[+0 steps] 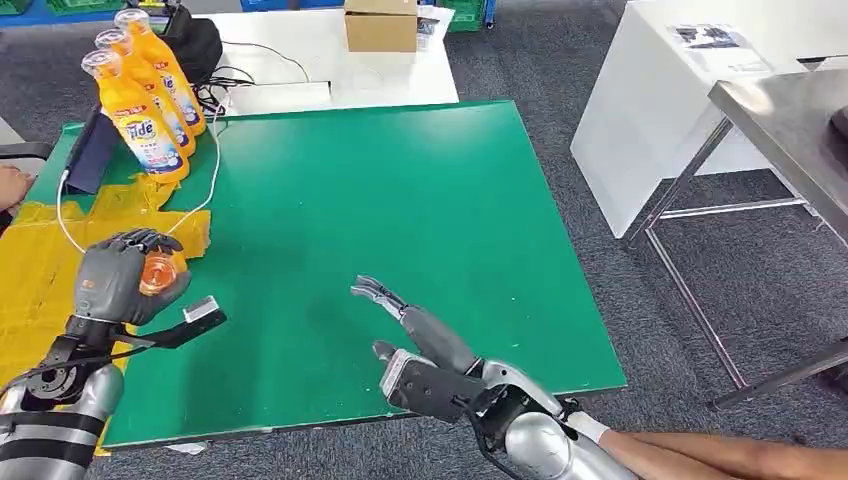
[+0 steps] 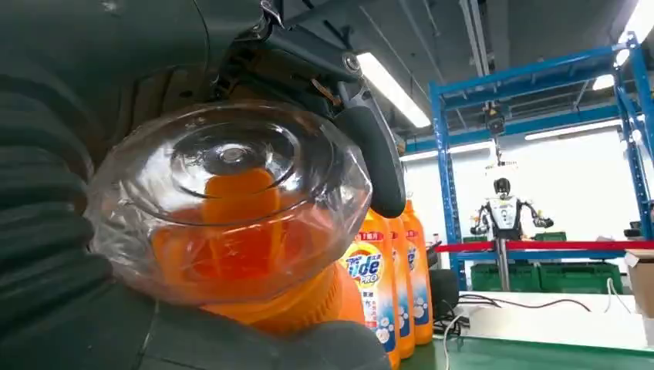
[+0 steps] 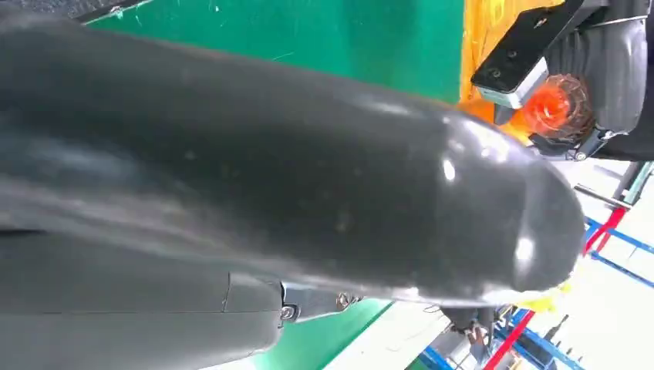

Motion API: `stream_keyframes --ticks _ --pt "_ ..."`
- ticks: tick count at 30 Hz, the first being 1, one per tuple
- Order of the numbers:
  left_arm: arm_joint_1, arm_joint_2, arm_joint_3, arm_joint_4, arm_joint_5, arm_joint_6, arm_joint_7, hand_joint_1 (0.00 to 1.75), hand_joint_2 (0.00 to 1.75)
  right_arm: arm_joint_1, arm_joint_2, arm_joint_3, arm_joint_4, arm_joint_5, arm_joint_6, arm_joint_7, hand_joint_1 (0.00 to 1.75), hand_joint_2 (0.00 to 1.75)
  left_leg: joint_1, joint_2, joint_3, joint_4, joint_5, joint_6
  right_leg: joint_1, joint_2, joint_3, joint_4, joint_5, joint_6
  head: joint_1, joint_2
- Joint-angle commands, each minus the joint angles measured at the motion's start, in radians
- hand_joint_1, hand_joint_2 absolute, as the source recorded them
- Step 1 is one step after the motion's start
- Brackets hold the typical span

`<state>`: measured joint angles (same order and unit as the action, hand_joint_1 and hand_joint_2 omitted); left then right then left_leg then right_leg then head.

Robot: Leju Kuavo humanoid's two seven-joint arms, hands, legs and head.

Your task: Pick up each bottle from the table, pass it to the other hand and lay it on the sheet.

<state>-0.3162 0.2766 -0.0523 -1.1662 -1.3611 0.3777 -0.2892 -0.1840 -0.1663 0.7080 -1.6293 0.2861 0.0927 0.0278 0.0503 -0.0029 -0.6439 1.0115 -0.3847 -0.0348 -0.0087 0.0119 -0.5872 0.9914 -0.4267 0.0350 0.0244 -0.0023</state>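
Right hand (image 1: 415, 345) spread over green table (image 1: 400, 220), left hand (image 1: 120, 280) gripping bottle (image 1: 158, 272), three bottles (image 1: 150, 95) behind

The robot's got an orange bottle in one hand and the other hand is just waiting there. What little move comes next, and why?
Probably the left robot hand carries its bottle across toward the right robot hand. The left grips the bottle above the yellow sheet, while the right waits open over the green table, a gap apart, so the pass cannot happen yet.
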Motion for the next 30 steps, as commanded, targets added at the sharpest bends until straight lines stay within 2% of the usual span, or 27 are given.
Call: stream_keyframes --ticks 1,6,9,11,13,19,20,22,25,30 --pt "-0.036 0.001 -0.113 0.263 -0.138 -0.065 0.083 1.75 1.75 -0.025 -0.004 0.020 0.028 -0.001 0.006 0.000 0.00 0.00 -0.003 0.001 0.005 -0.003 0.000 0.005 -0.002 0.000 0.004 -0.002 0.000 0.000 0.000 0.000" --pt "-0.140 -0.028 -0.258 0.619 -0.210 -0.064 0.193 1.75 1.75 -0.061 0.015 0.050 0.061 -0.013 0.027 -0.004 0.00 0.00 -0.004 -0.001 0.008 -0.005 0.002 0.004 -0.003 -0.002 0.007 -0.002 0.000 -0.001 0.000 0.000" --pt "-0.158 -0.042 -0.318 0.749 -0.210 -0.115 0.228 1.75 1.75 -0.079 0.020 0.070 0.076 -0.021 0.037 -0.005 0.00 0.00 -0.004 0.005 0.016 -0.008 -0.001 0.002 -0.003 0.004 0.013 -0.003 0.001 -0.001 0.000 0.000" --pt "-0.158 -0.047 -0.329 0.778 -0.210 -0.129 0.237 1.75 1.75 -0.086 0.024 0.074 0.083 -0.024 0.040 -0.005 0.00 0.00 -0.003 0.012 0.019 -0.008 -0.004 -0.003 -0.002 0.010 0.014 -0.002 0.003 -0.002 0.000 0.000" --pt "-0.172 -0.059 -0.336 0.824 -0.210 -0.199 0.249 1.75 1.75 -0.101 0.031 0.082 0.095 -0.034 0.047 -0.003 0.00 0.00 -0.003 0.020 0.023 -0.011 -0.005 -0.003 -0.002 0.018 0.015 -0.003 0.005 -0.005 0.000 0.000" --pt "-0.173 -0.064 -0.317 0.863 -0.204 -0.305 0.260 1.75 1.75 -0.135 0.056 0.098 0.125 -0.048 0.059 0.002 0.00 0.00 -0.003 0.048 0.036 -0.016 -0.009 -0.007 -0.002 0.048 0.015 -0.001 0.006 -0.008 -0.002 0.000" --pt "-0.173 -0.064 -0.317 0.863 -0.204 -0.305 0.260 1.75 1.75 -0.135 0.056 0.098 0.125 -0.048 0.059 0.002 0.00 0.00 -0.002 0.046 0.035 -0.019 -0.007 -0.006 -0.001 0.044 0.014 -0.002 0.006 -0.009 -0.002 0.000" --pt "-0.173 -0.064 -0.317 0.863 -0.204 -0.305 0.260 1.75 1.75 -0.135 0.056 0.098 0.125 -0.048 0.059 0.002 0.00 0.00 -0.002 0.028 0.040 -0.021 -0.004 -0.007 -0.002 0.028 0.022 -0.002 0.001 -0.010 0.000 0.000" --pt "-0.171 -0.062 -0.310 0.860 -0.203 -0.330 0.260 1.75 1.75 -0.144 0.060 0.104 0.133 -0.053 0.063 0.003 0.00 0.00 -0.003 0.010 0.045 -0.025 -0.004 -0.007 -0.003 0.011 0.032 -0.002 -0.006 -0.009 0.000 0.000" --pt "-0.172 -0.048 -0.271 0.873 -0.192 -0.367 0.290 1.75 1.75 -0.162 0.069 0.121 0.152 -0.065 0.070 0.005 0.00 0.00 -0.004 0.006 0.046 -0.027 -0.005 -0.009 -0.003 0.009 0.036 -0.001 -0.007 -0.012 0.000 0.000"
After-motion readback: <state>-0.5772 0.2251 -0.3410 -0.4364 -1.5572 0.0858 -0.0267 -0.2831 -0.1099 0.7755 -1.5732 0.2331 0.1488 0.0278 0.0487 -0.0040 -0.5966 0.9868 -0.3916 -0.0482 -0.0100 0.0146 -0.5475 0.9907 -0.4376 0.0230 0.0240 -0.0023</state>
